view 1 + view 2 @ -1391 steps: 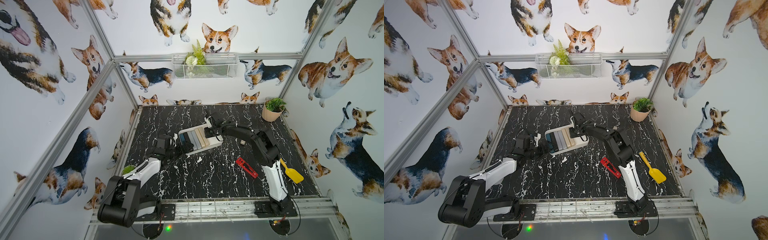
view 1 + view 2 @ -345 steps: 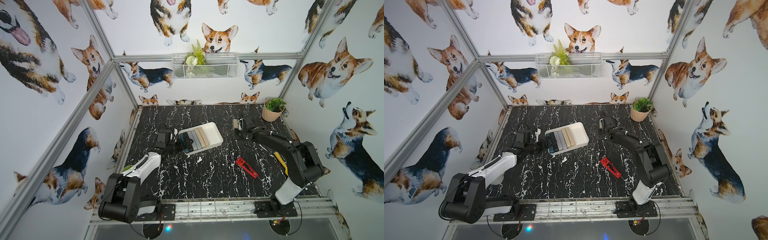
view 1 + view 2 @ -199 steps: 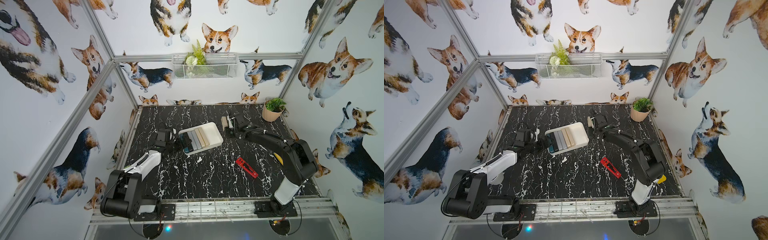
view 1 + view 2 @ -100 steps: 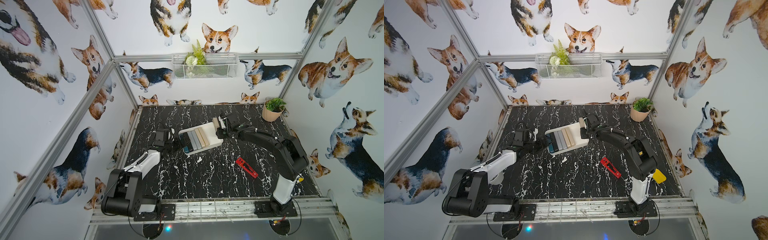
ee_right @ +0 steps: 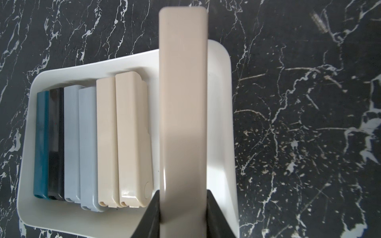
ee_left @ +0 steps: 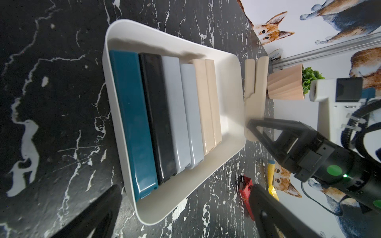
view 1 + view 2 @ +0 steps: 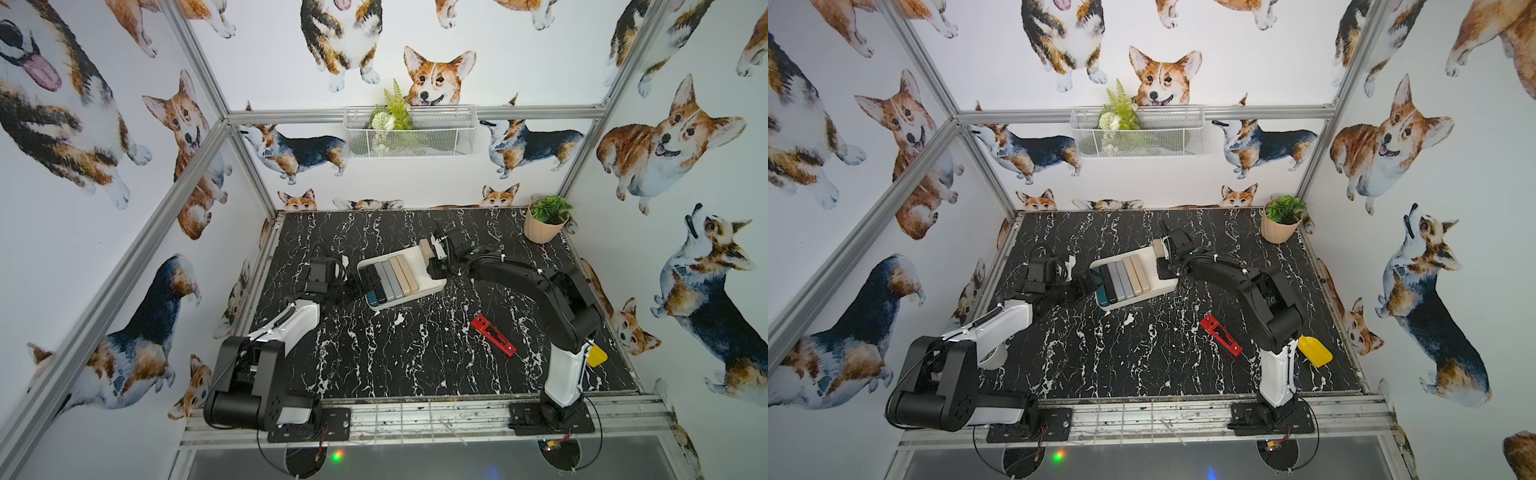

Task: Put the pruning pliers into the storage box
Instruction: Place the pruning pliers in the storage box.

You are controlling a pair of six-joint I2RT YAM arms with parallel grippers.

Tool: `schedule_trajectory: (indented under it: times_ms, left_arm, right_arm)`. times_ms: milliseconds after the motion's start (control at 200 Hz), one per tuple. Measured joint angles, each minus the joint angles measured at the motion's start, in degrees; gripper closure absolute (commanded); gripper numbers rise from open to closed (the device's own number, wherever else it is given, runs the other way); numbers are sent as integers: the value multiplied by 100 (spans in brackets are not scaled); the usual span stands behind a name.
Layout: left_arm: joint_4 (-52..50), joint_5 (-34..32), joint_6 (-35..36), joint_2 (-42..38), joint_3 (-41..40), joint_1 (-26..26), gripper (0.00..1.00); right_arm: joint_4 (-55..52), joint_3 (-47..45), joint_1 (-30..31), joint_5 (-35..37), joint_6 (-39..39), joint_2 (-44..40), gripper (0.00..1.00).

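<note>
While lowering, keep the held beige pruning pliers [image 5: 182, 103] parallel to the six bars [image 5: 82, 140] already lying side by side in the storage box [image 5: 221, 92]; aim for the bare floor between the last beige bar [image 5: 133, 134] and the box's free short wall; set down hard against that neighbour, leaving room for one more. Note right gripper [image 5: 182, 195] pinching the pliers by one end, the rest projecting forward; squarely over the bare floor, inside the free wall. Note also, from the left wrist, two halves parted a little at the free end [image 6: 255, 68]; likely to snag the rim unless brought down level and flat. Release only once seated on the floor; then withdraw straight up to avoid dragging neighbours. See left gripper [image 6: 185, 186] spread wide about the box's end by the teal bar [image 6: 132, 115], gripping nothing; contact with the wall not determinable; useful there, by judgement, as a stop against sliding. See red pruning pliers [image 7: 493, 336] lying on the table [image 7: 395, 353], well apart from the box; judged last in line.
</note>
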Motion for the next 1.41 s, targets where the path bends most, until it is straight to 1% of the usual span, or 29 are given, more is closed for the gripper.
schedule_trajectory:
  times_ms: [756,916,1051,1407]
  left_arm:
    - [160,98,-116,-31,-136,44,0]
    - [197,101,-116,-31,-138,52,0]
    - [243,118,-118,-28,-160,55,0]
    - [278,140,-138,-28,-179,79,0]
  right_arm:
    - [31,424,295,-125,-57,638,100]
    - [9,496,334,-116,-57,708,100]
    - [-28,538,337,24,-57,765,100]
    - [-142,560,345,33,-55,859,100]
